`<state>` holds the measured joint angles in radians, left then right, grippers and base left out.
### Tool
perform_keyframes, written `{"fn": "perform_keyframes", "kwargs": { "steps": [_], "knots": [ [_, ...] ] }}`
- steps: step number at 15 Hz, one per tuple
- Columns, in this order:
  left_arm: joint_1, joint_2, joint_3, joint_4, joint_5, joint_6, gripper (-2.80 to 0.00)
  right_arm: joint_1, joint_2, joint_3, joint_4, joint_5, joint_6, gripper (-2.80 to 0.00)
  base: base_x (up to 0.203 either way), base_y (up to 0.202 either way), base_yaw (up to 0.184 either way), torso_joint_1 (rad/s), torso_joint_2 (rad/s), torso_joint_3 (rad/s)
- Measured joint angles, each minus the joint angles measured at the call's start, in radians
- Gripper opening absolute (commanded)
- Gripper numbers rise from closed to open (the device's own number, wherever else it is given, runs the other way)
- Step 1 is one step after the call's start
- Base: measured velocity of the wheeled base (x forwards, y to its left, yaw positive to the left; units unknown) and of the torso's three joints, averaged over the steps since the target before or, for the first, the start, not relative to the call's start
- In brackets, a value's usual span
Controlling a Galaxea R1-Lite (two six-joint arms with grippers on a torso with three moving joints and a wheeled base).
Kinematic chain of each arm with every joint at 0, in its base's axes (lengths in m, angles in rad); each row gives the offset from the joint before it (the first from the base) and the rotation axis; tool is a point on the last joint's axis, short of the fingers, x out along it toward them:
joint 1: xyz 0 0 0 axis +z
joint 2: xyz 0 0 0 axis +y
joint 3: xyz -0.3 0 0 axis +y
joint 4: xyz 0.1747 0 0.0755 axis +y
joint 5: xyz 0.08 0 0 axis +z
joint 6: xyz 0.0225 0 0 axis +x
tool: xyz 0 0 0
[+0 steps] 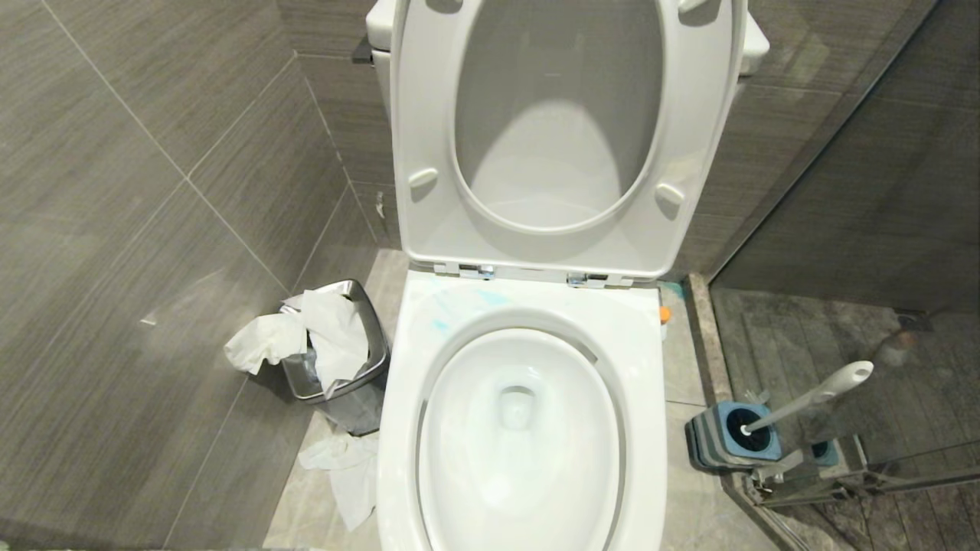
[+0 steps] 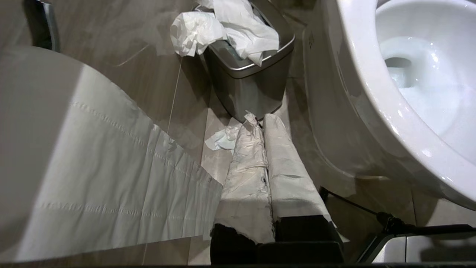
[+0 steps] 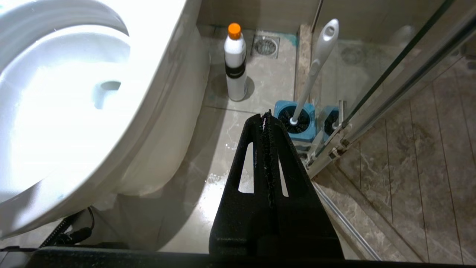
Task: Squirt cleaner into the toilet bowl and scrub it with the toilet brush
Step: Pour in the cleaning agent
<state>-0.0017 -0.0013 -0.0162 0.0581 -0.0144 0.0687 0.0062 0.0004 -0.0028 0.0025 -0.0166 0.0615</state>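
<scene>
The toilet bowl [image 1: 641, 360] stands straight ahead with seat and lid raised. Pale blue cleaner streaks [image 1: 442, 324] mark its back left rim. The toilet brush [image 1: 811, 398] leans in its blue-and-grey holder [image 1: 727, 440] on the floor to the bowl's right. Neither arm shows in the head view. My left gripper [image 2: 261, 119], its fingers wrapped in paper, hangs shut and empty low beside the bowl [image 2: 372, 93]. My right gripper [image 3: 266, 116] is shut and empty, low on the other side of the bowl [image 3: 156, 67], pointing toward the toilet brush [image 3: 319, 56].
A steel bin [image 1: 337, 360] stuffed with paper stands left of the toilet, with loose paper [image 1: 344, 467] on the floor. A white bottle with an orange cap [image 3: 236, 63] stands by the toilet's right side. A glass shower door [image 1: 842, 229] closes off the right. A paper sheet [image 2: 111, 178] hangs near the left gripper.
</scene>
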Motion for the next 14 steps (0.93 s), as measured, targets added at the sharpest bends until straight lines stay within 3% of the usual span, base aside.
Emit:
{"fn": "perform_keyframes", "kwargs": {
  "steps": [14],
  "knots": [
    [0.000, 0.000, 0.000, 0.000, 0.001, -0.006, -2.80, 0.000, 0.000, 0.001, -0.001, 0.000, 0.002, -2.80, 0.000, 0.000, 0.000, 0.005, 0.00, -0.198]
  ]
}}
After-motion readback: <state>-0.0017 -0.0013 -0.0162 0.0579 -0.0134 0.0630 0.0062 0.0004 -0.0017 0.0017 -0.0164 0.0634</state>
